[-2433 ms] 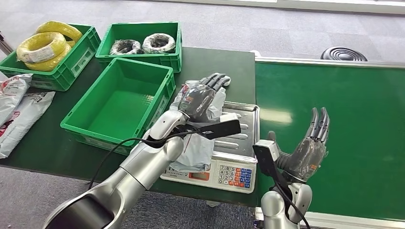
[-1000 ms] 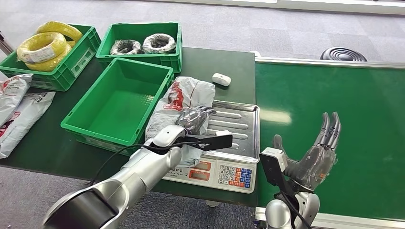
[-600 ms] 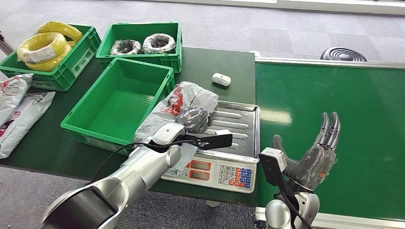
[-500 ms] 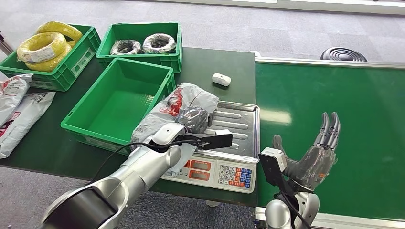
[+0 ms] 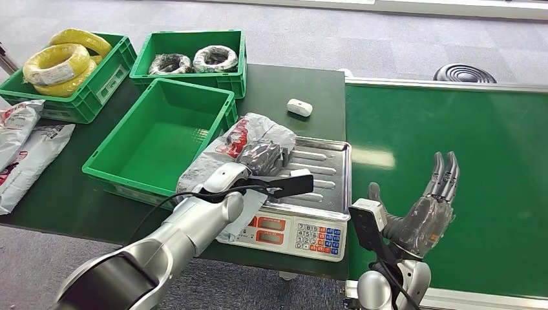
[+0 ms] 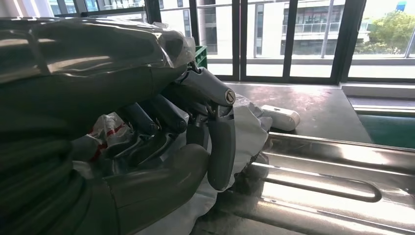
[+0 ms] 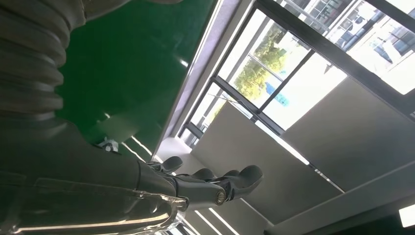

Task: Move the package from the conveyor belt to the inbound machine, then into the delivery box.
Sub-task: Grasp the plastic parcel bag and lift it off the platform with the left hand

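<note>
So we've got the package (image 5: 255,132), a crumpled white poly mailer with red print we can't read, lying half on the steel tray of the weighing scale (image 5: 323,169) and half hanging over its left edge next to the empty green crate (image 5: 158,139). Its long axis runs diagonally, from the near-left corner of the scale up toward the small white device (image 5: 299,106) on the dark green surface (image 5: 284,81). Our left hand (image 5: 262,157) has its fingers curled around the package's middle, gripping it. The right hand (image 5: 426,206) hovers over the conveyor belt (image 5: 465,129), fingers straight and apart, holding nothing.
</note>
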